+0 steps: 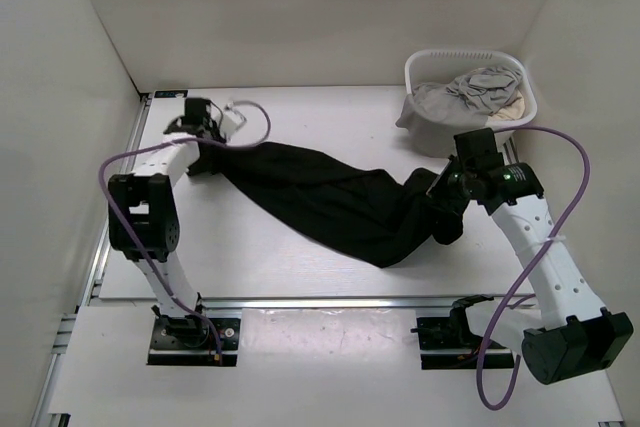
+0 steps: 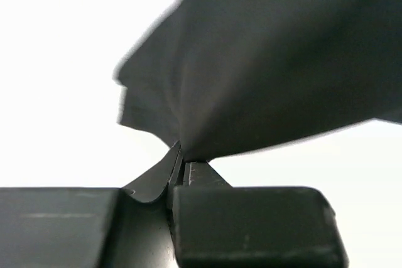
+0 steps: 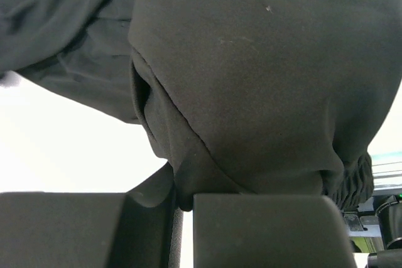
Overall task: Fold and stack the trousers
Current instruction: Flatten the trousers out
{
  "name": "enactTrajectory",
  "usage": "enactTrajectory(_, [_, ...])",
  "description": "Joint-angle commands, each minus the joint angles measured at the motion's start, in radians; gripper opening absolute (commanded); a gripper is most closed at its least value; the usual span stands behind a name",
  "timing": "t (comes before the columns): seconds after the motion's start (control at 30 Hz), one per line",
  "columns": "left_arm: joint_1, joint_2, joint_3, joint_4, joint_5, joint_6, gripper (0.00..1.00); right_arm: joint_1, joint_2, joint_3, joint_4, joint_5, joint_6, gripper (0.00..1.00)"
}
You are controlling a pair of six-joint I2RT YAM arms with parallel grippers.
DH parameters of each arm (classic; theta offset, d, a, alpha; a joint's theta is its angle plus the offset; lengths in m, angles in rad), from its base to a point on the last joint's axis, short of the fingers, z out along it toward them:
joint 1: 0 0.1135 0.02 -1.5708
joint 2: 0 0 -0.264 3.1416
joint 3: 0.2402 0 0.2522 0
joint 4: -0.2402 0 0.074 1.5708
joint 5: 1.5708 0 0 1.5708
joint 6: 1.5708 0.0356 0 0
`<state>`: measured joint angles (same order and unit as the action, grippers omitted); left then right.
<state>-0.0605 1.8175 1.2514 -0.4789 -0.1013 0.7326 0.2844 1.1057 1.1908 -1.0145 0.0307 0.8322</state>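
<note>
Top external: plain black, soft-fabric long-legged trousers (image 1: 330,202) lie stretched in a diagonal band across the white table (image 1: 280,117), from far left to mid right. The left gripper (image 1: 212,142) is at the far-left end of the cloth and the right gripper (image 1: 440,195) at the bunched right end. A white plastic laundry basket (image 1: 460,52) stands at the far right corner, holding a crumpled grey garment (image 1: 465,92) and a bit of beige cloth (image 1: 512,107).

Left wrist: left gripper (image 2: 183,164) has its jaws drawn tight together, pinching a thin fold of the trousers (image 2: 276,61). The fabric fans up and right from the pinch.

Right wrist: right gripper (image 3: 182,200) has its jaws closed with cloth caught in them. The trousers (image 3: 264,80) are bunched thick over the fingers, filling most of the view.
</note>
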Motion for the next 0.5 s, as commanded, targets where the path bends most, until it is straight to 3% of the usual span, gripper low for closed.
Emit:
enactTrajectory(0.0, [0.047, -0.061, 0.239, -0.01, 0.132, -0.077, 0.14, -0.001, -0.029, -0.023, 0.024, 0.008, 0.01, 0.0])
enactTrajectory(0.07, [0.047, 0.058, 0.448, -0.01, 0.158, -0.116, 0.14, -0.001, -0.029, -0.039, 0.024, 0.008, 0.01, 0.0])
enactTrajectory(0.13, [0.047, 0.171, 0.599, -0.029, 0.158, -0.168, 0.23, -0.001, -0.038, -0.066, 0.024, -0.005, 0.01, 0.0])
enactTrajectory(0.2, [0.037, 0.388, 0.872, -0.082, 0.121, -0.197, 0.38, -0.001, -0.038, -0.079, 0.024, -0.02, 0.01, 0.0])
enactTrajectory(0.23, [0.037, 0.467, 0.989, -0.206, 0.097, -0.222, 0.63, -0.001, -0.038, -0.079, 0.024, -0.02, 0.01, 0.0])
enactTrajectory(0.27, [0.037, 0.533, 1.192, -0.269, 0.097, -0.222, 0.77, -0.001, -0.038, -0.079, 0.024, -0.031, 0.01, 0.0])
enactTrajectory(0.3, [0.037, 0.598, 1.241, -0.317, 0.097, -0.232, 0.83, -0.001, -0.038, -0.079, 0.024, -0.031, 0.01, 0.0])
enactTrajectory(0.33, [0.037, 0.586, 1.229, -0.338, 0.106, -0.233, 0.86, -0.001, -0.049, -0.079, 0.024, -0.031, 0.01, 0.0])
enactTrajectory(0.37, [0.047, 0.55, 1.092, -0.319, 0.141, -0.233, 0.87, -0.001, -0.058, -0.089, 0.024, -0.031, 0.01, 0.0])
enactTrajectory(0.47, [0.095, 0.372, 0.886, -0.282, 0.15, -0.223, 0.89, -0.001, -0.058, -0.099, 0.034, -0.031, 0.019, 0.0])
